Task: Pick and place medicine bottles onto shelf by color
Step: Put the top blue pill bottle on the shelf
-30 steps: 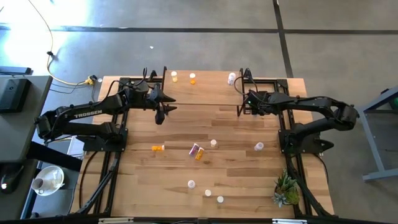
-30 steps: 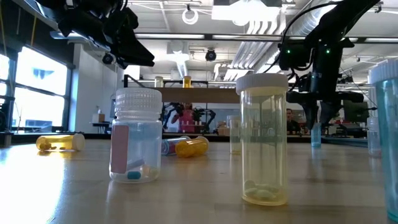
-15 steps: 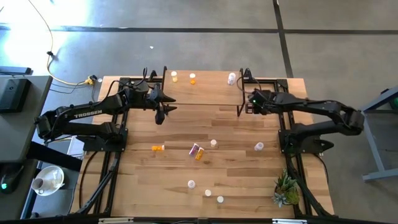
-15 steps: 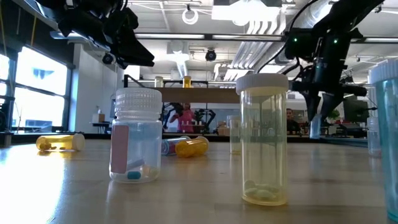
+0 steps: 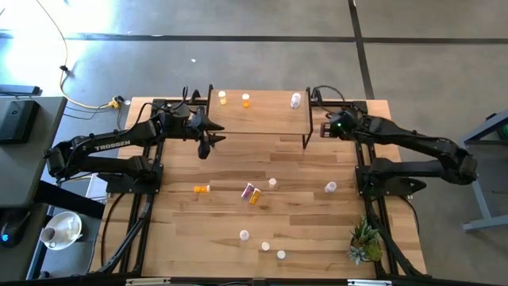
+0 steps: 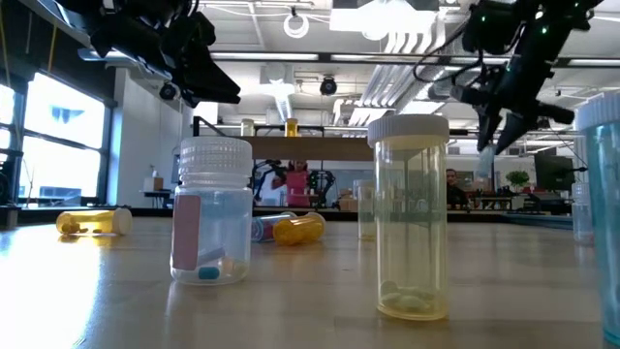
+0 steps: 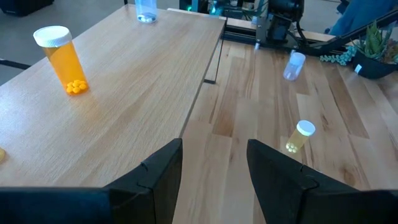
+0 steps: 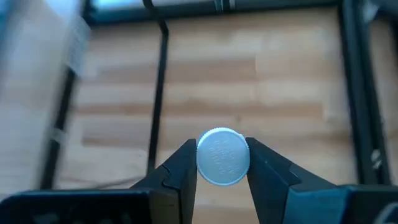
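Note:
The shelf (image 5: 262, 119) stands at the table's far middle. On it stand a yellowish bottle (image 5: 222, 98), an orange one (image 5: 245, 100) and a whitish one (image 5: 295, 99). Several more medicine bottles stand or lie on the table, among them an orange one (image 5: 202, 189) and a pink-purple one (image 5: 248, 191), both lying. My right gripper (image 5: 323, 132) hangs just off the shelf's right end, shut on a white-capped bottle (image 8: 222, 157). My left gripper (image 7: 214, 168) is open and hangs off the shelf's near left corner, with nothing between its fingers. My right gripper pinches the bottle between its two fingers at the sides of its white cap (image 8: 202, 160). The fingers come from above, slanting down. The body is hidden below the cap. The bottle hangs clear of the table.
A small potted plant (image 5: 365, 242) sits at the table's near right corner. Black frame rails run along both side edges. Bare wood lies between the shelf and the loose bottles (image 5: 272, 183) in the middle. In the low view, three bottles (image 6: 412, 218) stand close to the camera.
My right gripper has risen from the table beside the shelf's right legs and drawn back a little toward the table's right edge, tipping further from straight down. The bottle in its fingers, which stood on the table, is now lifted clear.

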You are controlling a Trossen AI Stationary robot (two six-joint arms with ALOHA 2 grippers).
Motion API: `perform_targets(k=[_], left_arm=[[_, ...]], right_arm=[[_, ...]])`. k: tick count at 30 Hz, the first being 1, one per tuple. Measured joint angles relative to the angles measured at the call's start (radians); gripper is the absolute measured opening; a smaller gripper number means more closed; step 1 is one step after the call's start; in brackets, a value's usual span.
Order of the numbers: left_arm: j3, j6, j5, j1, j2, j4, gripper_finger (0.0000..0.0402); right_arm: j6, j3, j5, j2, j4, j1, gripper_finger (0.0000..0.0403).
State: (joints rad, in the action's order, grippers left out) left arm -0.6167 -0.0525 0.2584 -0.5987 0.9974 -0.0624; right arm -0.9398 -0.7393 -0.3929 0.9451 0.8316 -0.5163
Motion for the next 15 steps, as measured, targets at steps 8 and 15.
perform_targets(k=[8,15], left_arm=[[0.0,0.0,0.0,0.0,0.0,0.0,0.017],[0.0,0.0,0.0,0.0,0.0,0.0,0.017]], right_arm=[[0.109,-0.191,-0.152,-0.002,0.05,0.0,0.0104],[0.239,-0.4,-0.245,0.078,0.042,-0.001,0.0104]])
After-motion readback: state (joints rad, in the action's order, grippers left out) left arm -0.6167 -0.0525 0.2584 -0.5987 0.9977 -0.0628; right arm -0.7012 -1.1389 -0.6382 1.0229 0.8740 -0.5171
